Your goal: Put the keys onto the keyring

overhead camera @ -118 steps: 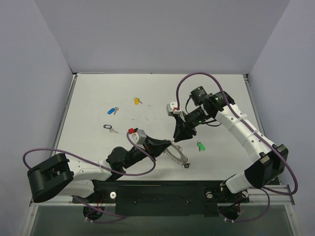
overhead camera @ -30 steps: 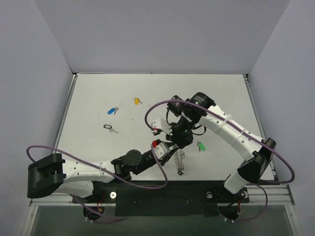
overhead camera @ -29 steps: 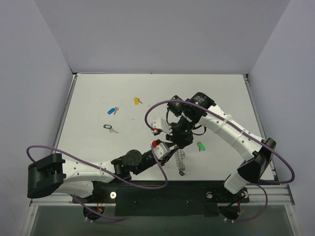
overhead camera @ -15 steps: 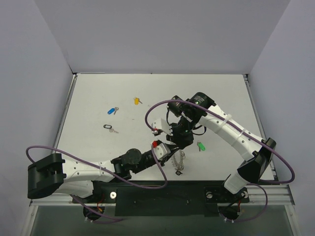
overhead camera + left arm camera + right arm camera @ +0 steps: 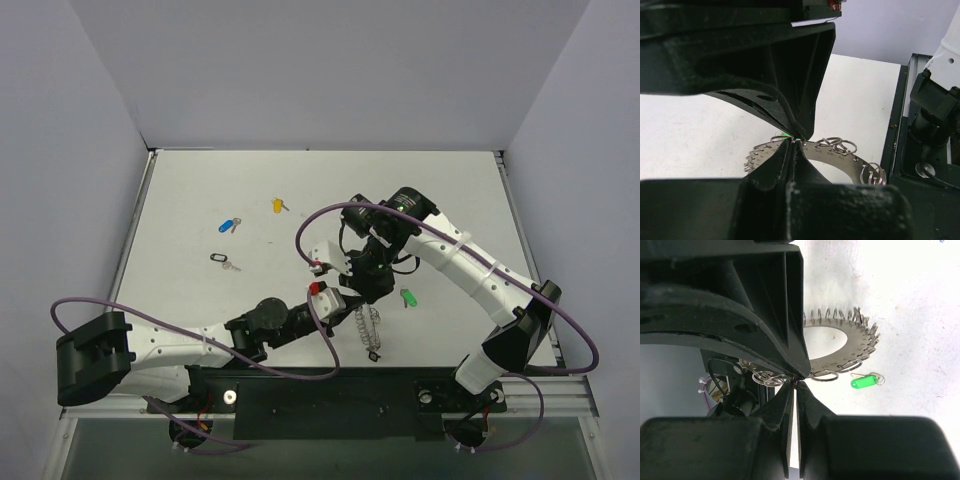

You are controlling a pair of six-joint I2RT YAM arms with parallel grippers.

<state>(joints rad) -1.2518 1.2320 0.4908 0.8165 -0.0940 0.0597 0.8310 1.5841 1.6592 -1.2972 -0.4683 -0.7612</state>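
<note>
The keyring [image 5: 368, 325], a flat silvery hoop edged with wire loops, hangs tilted just above the table at centre front. My left gripper [image 5: 340, 298] is shut on its upper edge; in the left wrist view the fingertips pinch the keyring [image 5: 840, 159] at its rim. My right gripper [image 5: 362, 288] meets it tip to tip at the same spot, its fingers shut on the keyring's [image 5: 862, 347] rim by a loop. The green key [image 5: 407, 297] lies on the table right of the ring, also in the right wrist view [image 5: 863, 382]. The black key [image 5: 222, 260] lies far left.
A blue key [image 5: 229, 225] and a yellow key [image 5: 279, 205] lie at the back left. Purple cables loop over both arms. The black base rail [image 5: 330, 385] runs along the near edge, close below the ring.
Since 3.9 s ago my right gripper came down to the ring and my left moved right. Over the last second the ring's lower end swung slightly right; the grippers barely moved.
</note>
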